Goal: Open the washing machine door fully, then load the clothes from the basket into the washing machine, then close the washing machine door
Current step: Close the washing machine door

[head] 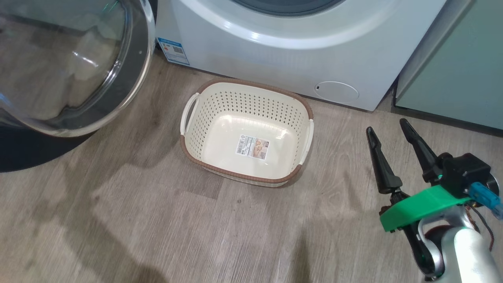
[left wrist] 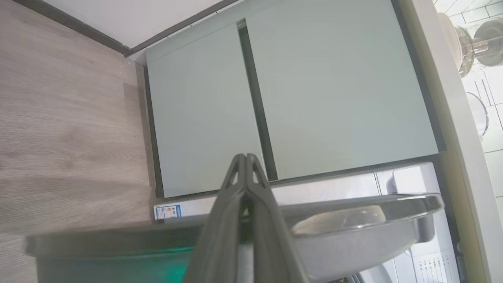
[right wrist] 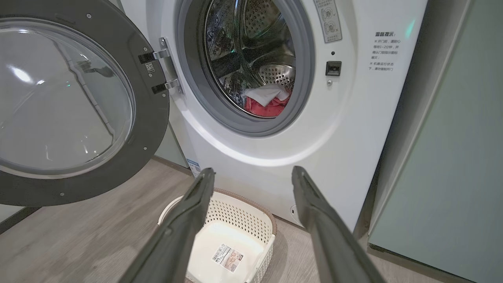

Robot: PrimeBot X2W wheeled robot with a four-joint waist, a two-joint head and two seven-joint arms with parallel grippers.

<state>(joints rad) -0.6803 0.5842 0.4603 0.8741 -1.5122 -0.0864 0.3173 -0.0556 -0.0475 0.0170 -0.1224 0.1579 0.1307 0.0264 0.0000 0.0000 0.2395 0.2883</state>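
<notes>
- Standing swung wide on the robot's left, the washing machine door [right wrist: 67, 102] is rigid and hinged; its glossy rim looks slippery and the glass bowl fragile, so a push on the outer rim, opposite the hinges, seems safest.
- The clothes [right wrist: 267, 104] lie in the drum of the washing machine [head: 275, 55]; soft, light; the basket [head: 204, 114] sits empty on the floor just before it.
- Left gripper [left wrist: 245, 156] closed on nothing, near the door's rim; contact cannot be told; right gripper [head: 386, 125] spread open, empty, over bare floor right of the basket.
- The door's swing appears to pass above the basket; the green cabinet [head: 452, 78] crowds the right side.
</notes>
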